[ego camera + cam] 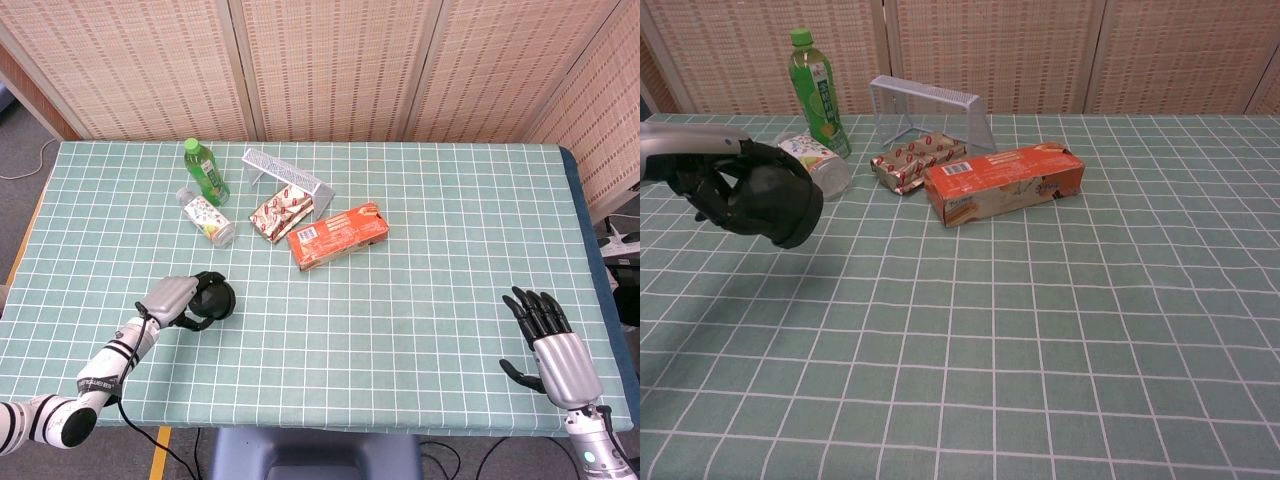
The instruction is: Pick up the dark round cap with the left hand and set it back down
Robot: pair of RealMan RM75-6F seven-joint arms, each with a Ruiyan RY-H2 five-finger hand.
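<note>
The dark round cap (775,205) is off the table, held in the air over the near-left part of the green checked tablecloth (1040,330), with its shadow on the cloth below it. It is matte black, squat and rounded, and it is tilted: its broad round face turns down and toward the right in the chest view. It has no clear long axis. The left hand (715,180) grips it from the left side, black fingers (725,195) wrapped around its body, the silver-grey back of the hand uppermost. In the head view the same hand (172,298) and cap (213,300) sit just left of the table's front-centre. The right hand (548,335) hangs at the near-right edge, holding nothing, dark fingers extended and apart. Further back lie an orange rectangular carton (1002,183) on its side, a glossy foil snack packet (918,160), a clear wire-and-plastic stand (930,110), an upright green bottle (817,92) and a small clear bottle (816,165) lying flat.
</note>
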